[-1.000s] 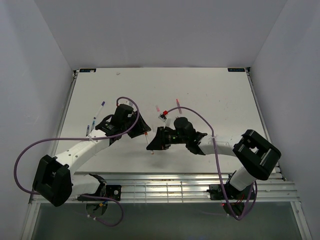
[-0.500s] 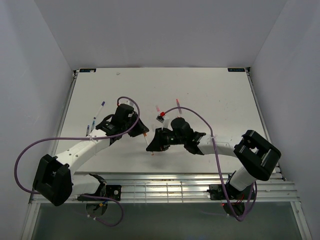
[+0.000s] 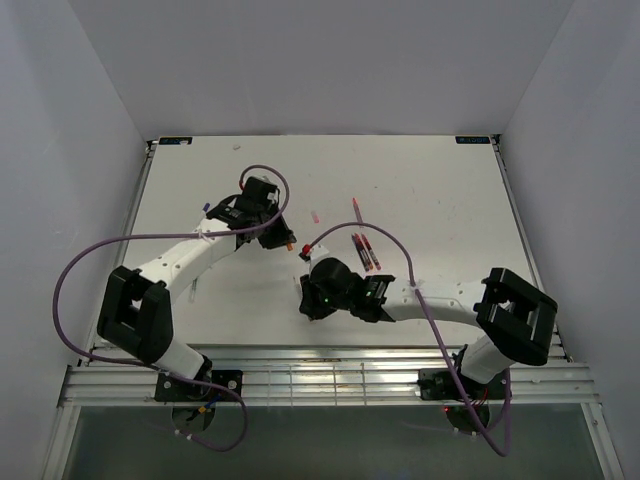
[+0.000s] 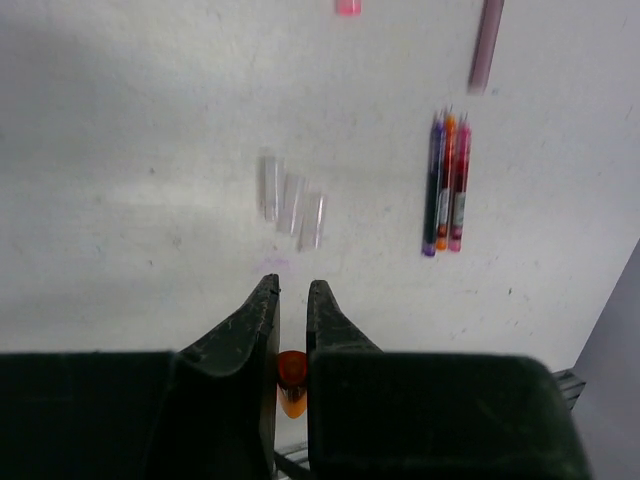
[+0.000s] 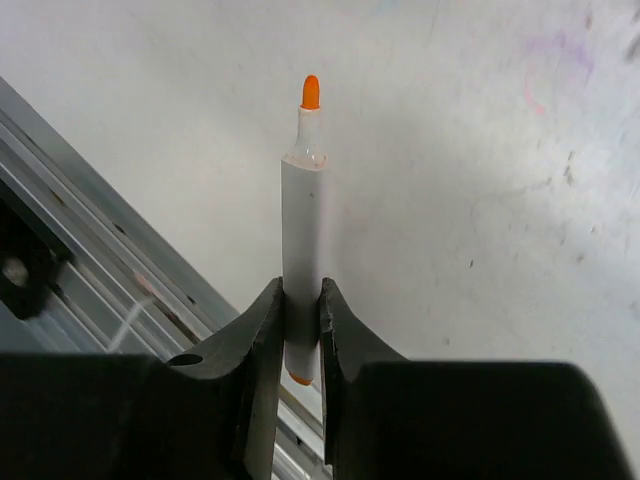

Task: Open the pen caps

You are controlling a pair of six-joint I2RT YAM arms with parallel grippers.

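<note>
My left gripper is shut on a small orange pen cap, held deep between its fingers above the table; the cap also shows in the top view. My right gripper is shut on a whitish pen whose bare orange tip points away from the jaws. The two grippers are apart. Three pale translucent caps lie side by side on the table ahead of the left gripper. Three pens lie together to their right, also seen in the top view.
A pink cap and a pinkish pen lie further back. A metal slatted rail runs along the table's near edge, close under the right gripper. Purple cables loop over both arms.
The grippers have pulled apart: the left moved back with the orange cap, the right moved down with the pen. The three pens have come into view.
</note>
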